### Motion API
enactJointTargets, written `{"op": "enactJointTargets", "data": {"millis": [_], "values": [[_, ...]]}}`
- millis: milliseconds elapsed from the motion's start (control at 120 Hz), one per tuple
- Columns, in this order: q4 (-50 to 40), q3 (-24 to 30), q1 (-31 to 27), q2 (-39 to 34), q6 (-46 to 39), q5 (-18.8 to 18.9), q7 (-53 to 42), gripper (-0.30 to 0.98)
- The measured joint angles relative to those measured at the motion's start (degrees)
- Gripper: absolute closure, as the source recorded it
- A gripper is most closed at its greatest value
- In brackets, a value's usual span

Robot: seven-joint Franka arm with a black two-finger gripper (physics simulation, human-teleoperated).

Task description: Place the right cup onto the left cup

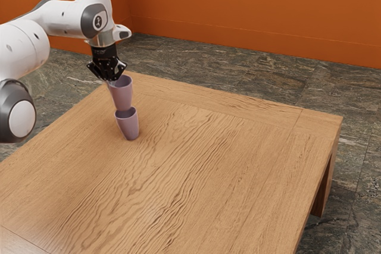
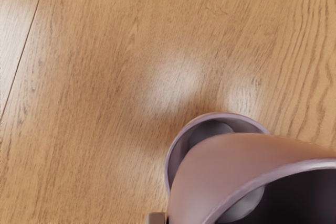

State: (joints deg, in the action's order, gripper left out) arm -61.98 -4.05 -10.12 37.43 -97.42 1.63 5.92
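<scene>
Gripping the smooth upper cup [image 1: 122, 94], the pincer [image 1: 113, 80] overhangs tapered lower cup [image 1: 128, 127].

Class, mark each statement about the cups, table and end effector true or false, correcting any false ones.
1. The upper cup and the lower cup are both purple. True.
2. The end effector is at the upper cup's rim. True.
3. The lower cup lies on its side. False: it stands upright on the table.
4. The upper cup is fully sunk inside the lower one. False: most of it is above the lower cup's rim.
5. The table is wooden. True.
</scene>
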Motion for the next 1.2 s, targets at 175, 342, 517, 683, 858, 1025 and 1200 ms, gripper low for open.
{"op": "enactJointTargets", "data": {"millis": [175,342,517,683,858,1025,1200], "values": [[-2.1,-0.1,0.0,-0.8,-0.8,-0.2,-0.1,0.78],[-2.0,0.0,0.0,-0.4,-1.2,-0.2,-0.1,0.78],[-1.7,0.0,0.0,0.0,-1.4,-0.3,-0.2,0.78],[-1.6,0.0,0.0,0.5,-1.5,-0.3,-0.2,0.78],[-1.5,0.0,0.0,1.2,-1.7,-0.3,-0.2,0.78],[-1.5,0.1,0.0,1.8,-1.9,-0.3,-0.2,0.78],[-1.9,0.0,-0.1,2.3,-2.5,-0.8,-0.2,0.78]]}}
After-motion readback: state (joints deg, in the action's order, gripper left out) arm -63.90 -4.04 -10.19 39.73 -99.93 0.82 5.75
